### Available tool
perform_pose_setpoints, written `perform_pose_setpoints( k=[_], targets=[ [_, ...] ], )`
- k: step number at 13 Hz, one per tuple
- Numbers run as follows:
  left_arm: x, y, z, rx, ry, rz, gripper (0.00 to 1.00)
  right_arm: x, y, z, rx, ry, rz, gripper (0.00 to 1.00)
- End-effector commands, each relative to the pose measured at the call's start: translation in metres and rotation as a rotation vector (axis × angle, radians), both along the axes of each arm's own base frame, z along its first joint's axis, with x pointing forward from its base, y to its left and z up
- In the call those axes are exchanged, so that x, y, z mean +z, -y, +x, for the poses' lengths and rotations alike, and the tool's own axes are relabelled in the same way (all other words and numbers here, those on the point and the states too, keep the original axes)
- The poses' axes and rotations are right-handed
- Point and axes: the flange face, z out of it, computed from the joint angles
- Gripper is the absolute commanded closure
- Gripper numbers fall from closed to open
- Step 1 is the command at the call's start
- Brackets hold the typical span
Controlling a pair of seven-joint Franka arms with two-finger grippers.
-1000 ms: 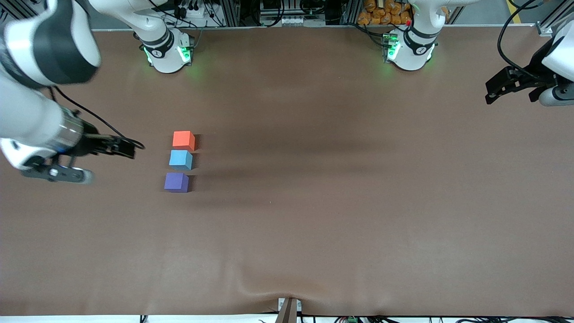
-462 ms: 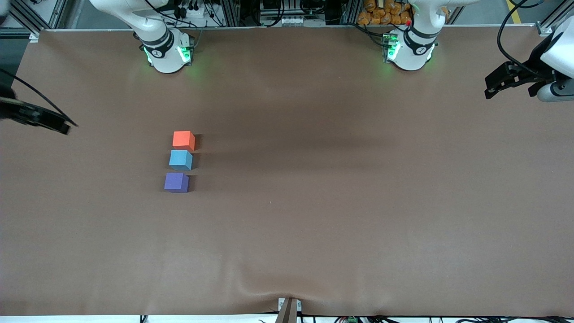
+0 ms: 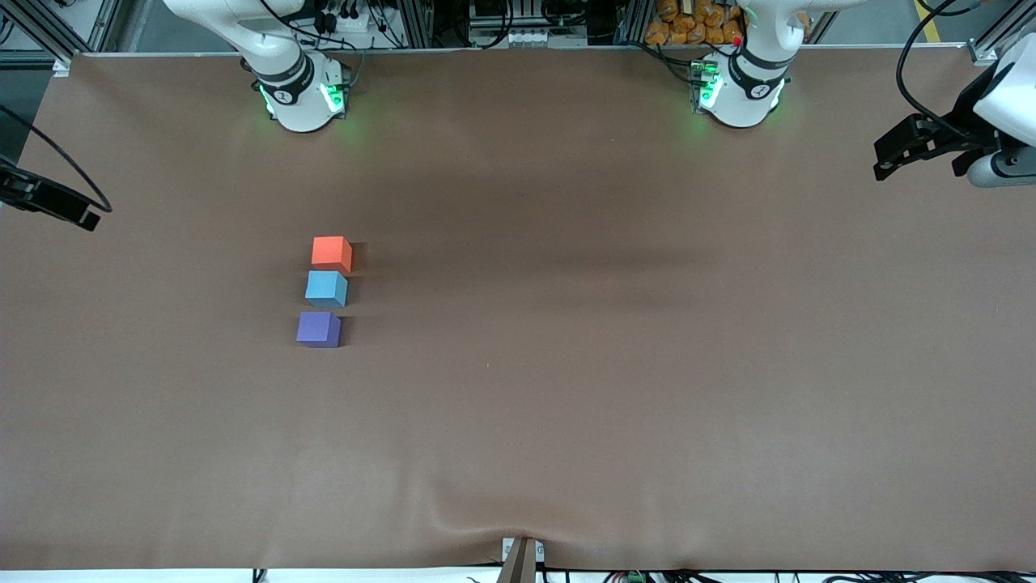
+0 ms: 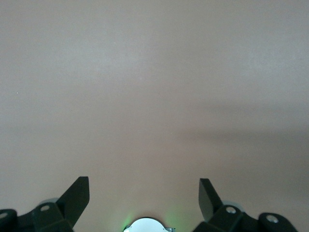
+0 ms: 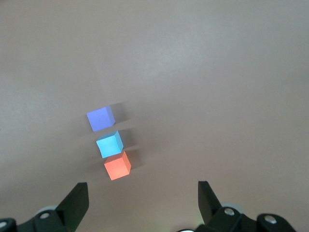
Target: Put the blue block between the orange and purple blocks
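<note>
With blue block already between orange block and purple block, my right pincer and left pincer hang released, clear of the blue block so the row stays undisturbed.

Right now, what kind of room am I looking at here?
Most likely a robotics lab. Two white robot arm bases are bolted along a brown-covered table, cables and metal framing run along its edge, and the only items are three plain colored blocks, like a test exercise.
</note>
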Motion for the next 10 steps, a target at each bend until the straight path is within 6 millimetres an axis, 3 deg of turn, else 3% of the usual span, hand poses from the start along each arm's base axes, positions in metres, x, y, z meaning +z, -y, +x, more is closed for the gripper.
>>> perform_pose_setpoints(
  k=[1,7,9,10],
  targets=[
    [0.005,-0.003,-0.004,-0.009,0.005,-0.010,0.00,-0.003,0.008,-0.016,0.008,0.015,-0.007,0.00],
    [0.017,-0.014,-0.002,0.019,0.034,-0.051,0.00,0.020,0.010,-0.007,0.039,0.089,-0.016,0.00],
    [0.015,-0.014,0.002,0.018,0.031,-0.046,0.00,0.015,0.031,-0.009,0.120,0.077,-0.010,0.00],
    [0.015,-0.014,0.002,0.016,0.031,-0.046,0.00,0.016,0.031,-0.010,0.134,0.080,-0.010,0.00]
  ],
)
